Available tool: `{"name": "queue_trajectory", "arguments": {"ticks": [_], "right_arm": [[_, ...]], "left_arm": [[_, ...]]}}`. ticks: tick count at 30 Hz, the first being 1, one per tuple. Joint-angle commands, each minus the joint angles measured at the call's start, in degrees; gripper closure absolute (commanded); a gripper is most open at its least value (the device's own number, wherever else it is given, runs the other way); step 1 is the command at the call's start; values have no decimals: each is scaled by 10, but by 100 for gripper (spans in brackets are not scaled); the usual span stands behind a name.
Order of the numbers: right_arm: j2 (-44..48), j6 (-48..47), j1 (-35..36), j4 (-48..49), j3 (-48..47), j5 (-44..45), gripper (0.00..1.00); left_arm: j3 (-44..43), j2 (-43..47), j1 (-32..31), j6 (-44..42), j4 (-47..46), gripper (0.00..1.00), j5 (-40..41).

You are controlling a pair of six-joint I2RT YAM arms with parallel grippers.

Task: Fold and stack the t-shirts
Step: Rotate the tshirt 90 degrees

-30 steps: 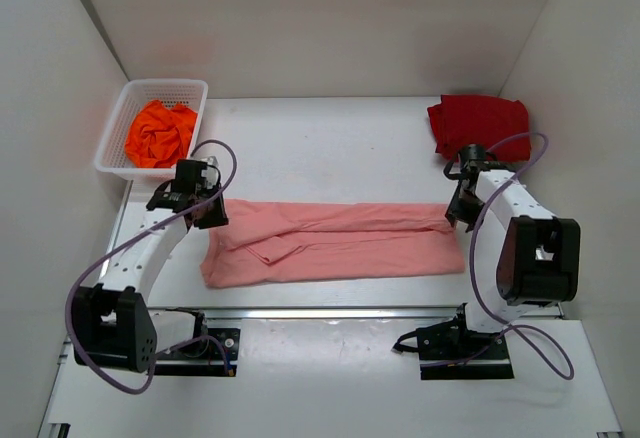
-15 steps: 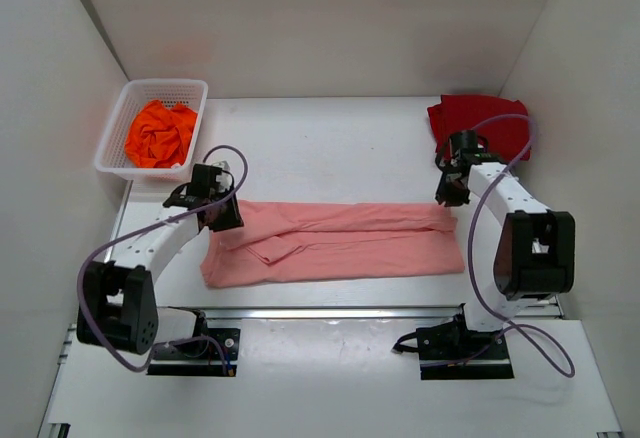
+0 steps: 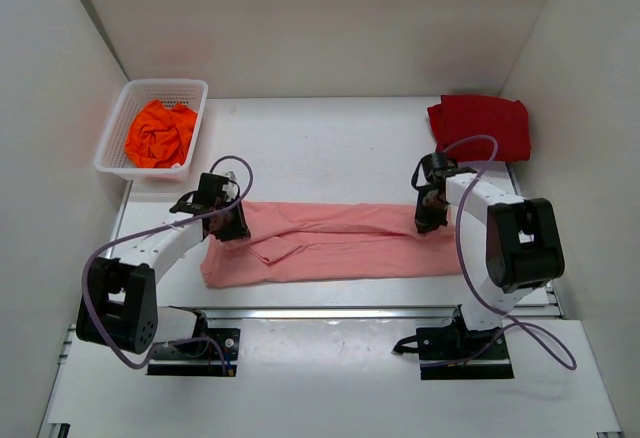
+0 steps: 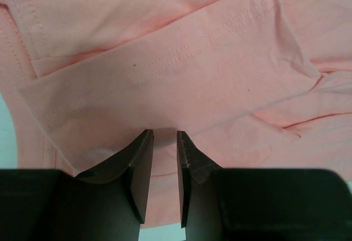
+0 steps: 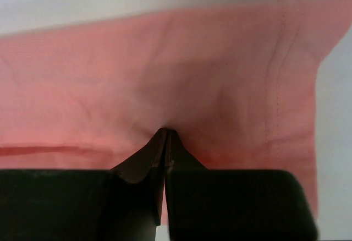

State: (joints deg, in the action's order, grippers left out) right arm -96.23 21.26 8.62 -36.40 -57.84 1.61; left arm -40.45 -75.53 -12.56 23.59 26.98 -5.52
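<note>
Salmon-pink shirt (image 3: 340, 243) lies nine-to-three; right claw (image 3: 426, 220), arm folded low, pinches its three-o'clock end; left claw (image 3: 232, 226), narrowly parted, seemingly just presses the nine-o'clock end.

salmon-pink t-shirt (image 4: 220, 48): is showing soft matt knit cloth, stitched hems, light creasing
dark red t-shirt (image 3: 480, 126): is looking like plain matt cloth
bright orange t-shirt (image 3: 160, 133): is showing crumpled matt cloth
basket (image 3: 112, 143): is showing white lattice plastic, slightly glossy
table (image 3: 330, 143): is looking smooth, white, matt
left gripper (image 4: 164, 133): is showing dark, smooth finger faces with a dull sheen
</note>
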Motion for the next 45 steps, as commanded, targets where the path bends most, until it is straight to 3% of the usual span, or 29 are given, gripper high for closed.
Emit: {"name": "queue_trajectory", "arguments": {"ticks": [1,13,18,21,27,33,35,38,40,44,45], "right_arm": [[65,25,5,-16,42,-9,100],[61,-27,-23,-25,-39,7,97],[-43,-27,-53,-67,-82,26,100],[-69,-13,-38,-96,-84,59,100],[-48,44,-10,-117,-48,44,99],[-13,136,80,-93,-17,-8,100],[-4,186,129,-71,-8,-33,99],[7,246,198,-21,16,-56,100],[-4,273,234,17,27,-68,100],[-24,298,289,59,35,-100,100],[-34,295,297,66,40,-112,100]], "left_arm": [[14,23,-17,3,8,64,-3],[-9,-82,-77,35,-12,68,72],[-124,-239,-71,42,-24,69,87],[-240,-322,-59,34,12,71,74],[-586,-552,-60,2,140,70,25],[-1174,-858,-56,33,354,78,-26],[-1196,-889,-41,61,351,84,-54],[-1040,-817,-36,64,239,87,-84],[-994,-800,-35,70,197,88,-70],[-1118,-853,-24,83,206,89,-69],[-1110,-851,-19,94,185,89,-75]]}}
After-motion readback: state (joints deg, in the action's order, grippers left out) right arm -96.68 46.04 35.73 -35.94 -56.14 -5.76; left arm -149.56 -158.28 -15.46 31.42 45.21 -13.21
